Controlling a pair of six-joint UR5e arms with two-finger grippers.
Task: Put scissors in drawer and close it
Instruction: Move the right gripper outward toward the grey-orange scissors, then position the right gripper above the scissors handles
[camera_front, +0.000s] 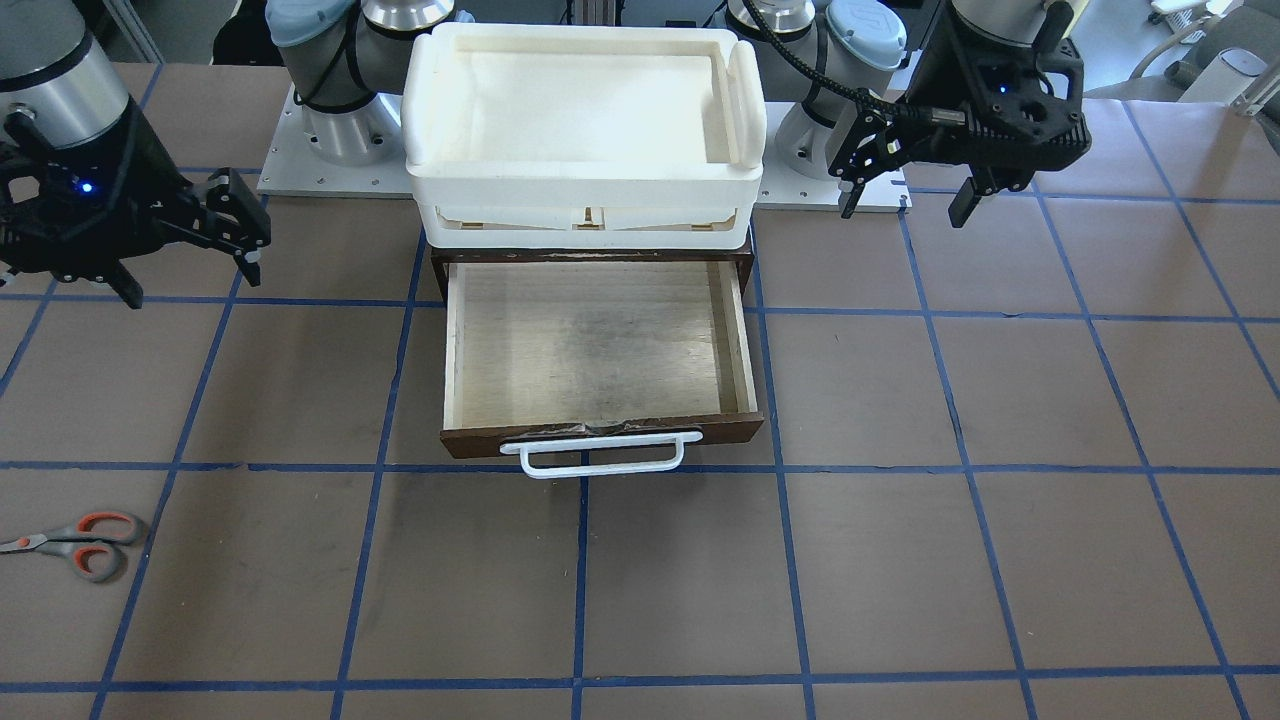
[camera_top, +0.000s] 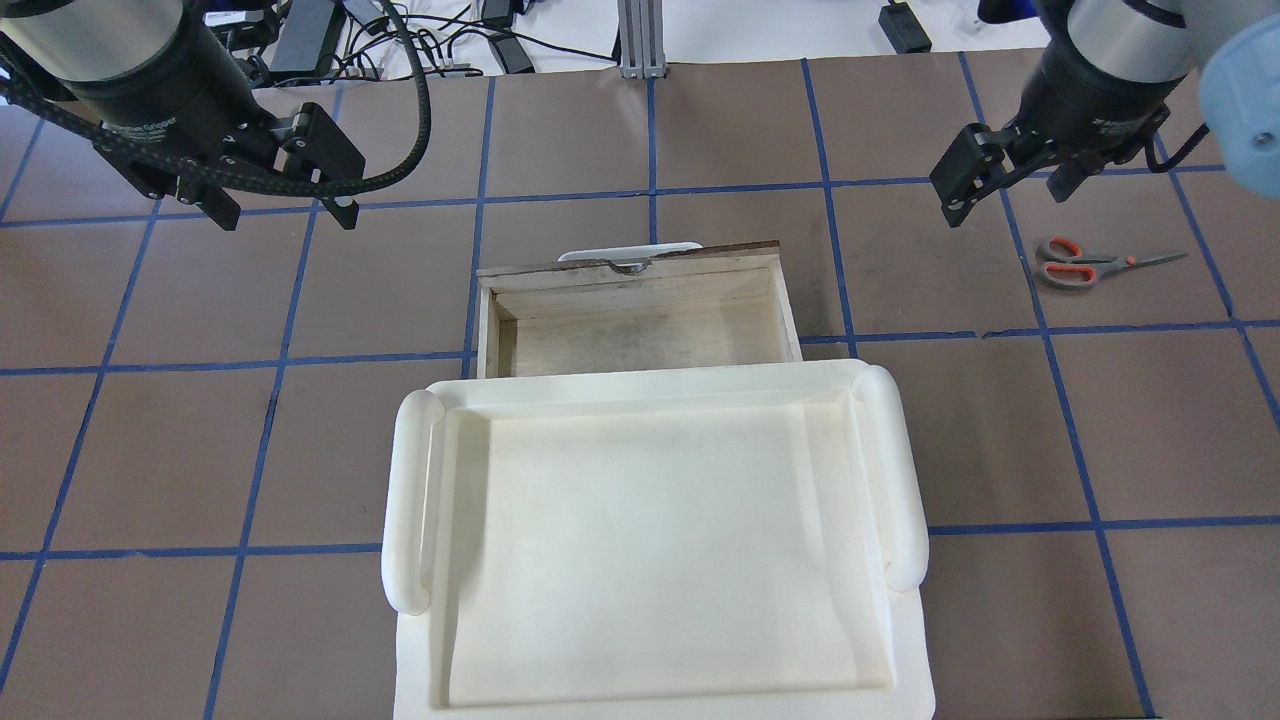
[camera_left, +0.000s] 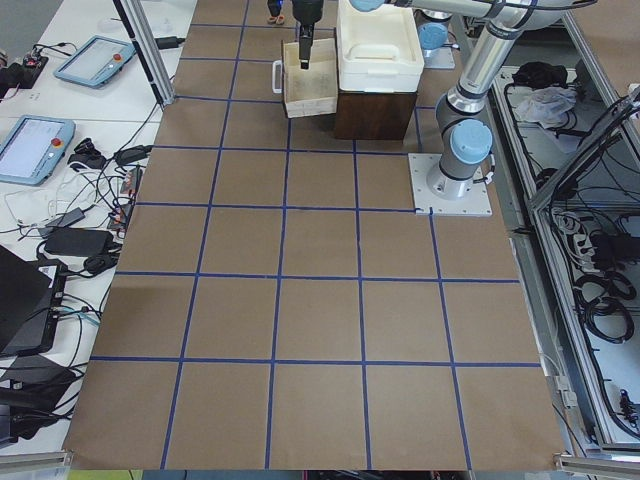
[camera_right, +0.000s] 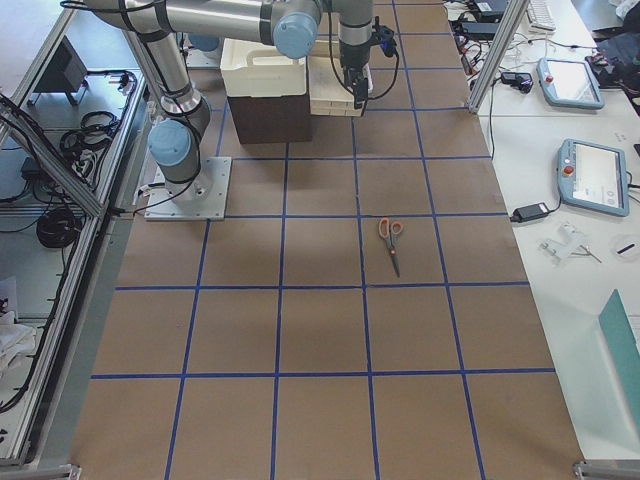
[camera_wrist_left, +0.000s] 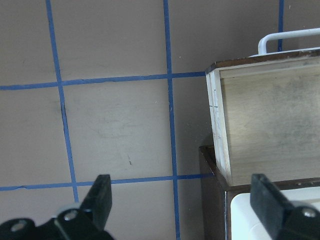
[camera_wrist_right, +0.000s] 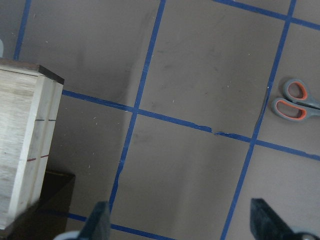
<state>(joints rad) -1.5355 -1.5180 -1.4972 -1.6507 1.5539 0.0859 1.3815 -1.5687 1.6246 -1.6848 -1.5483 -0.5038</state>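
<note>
The scissors (camera_front: 75, 543) lie flat on the brown table, far to my right; they also show in the overhead view (camera_top: 1080, 264), the exterior right view (camera_right: 390, 240) and the right wrist view (camera_wrist_right: 295, 101). The drawer (camera_front: 600, 340) stands pulled out and empty, its white bar handle (camera_front: 600, 460) facing away from me. My right gripper (camera_top: 1005, 195) is open and empty, hovering between the drawer and the scissors, a little short of the scissors. My left gripper (camera_top: 285, 215) is open and empty, hovering left of the drawer (camera_wrist_left: 270, 120).
A white tray (camera_top: 650, 540) sits on top of the dark brown cabinet (camera_front: 745, 262) that houses the drawer. The arm bases (camera_front: 335, 130) stand on a plate behind it. Blue tape lines grid the table.
</note>
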